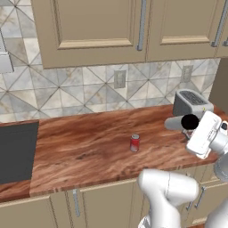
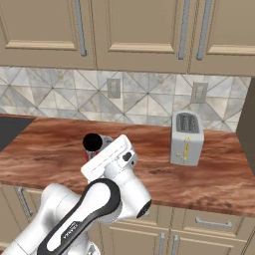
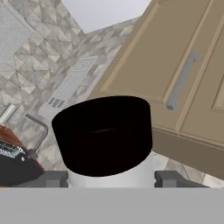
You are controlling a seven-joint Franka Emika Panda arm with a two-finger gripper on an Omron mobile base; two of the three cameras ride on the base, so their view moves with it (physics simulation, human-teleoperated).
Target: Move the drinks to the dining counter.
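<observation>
Pale-grey cylinder [image 1: 177, 123], black-capped, clamped sideways in gripper [image 1: 187, 129] above wood counter [image 1: 89, 147].
Left base: red can [image 1: 134, 143] stood apart, toaster [image 1: 190, 104] close behind load. Right base: cap faced the camera. Hand: fingers [image 3: 168, 178] flanked body; carry level, clear toaster.

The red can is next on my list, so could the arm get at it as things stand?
Probably not yet: the gripper is full, its fingers clamped on the grey cylinder with the black cap. The red can itself stands alone on the wood counter, nothing crowding it.
</observation>
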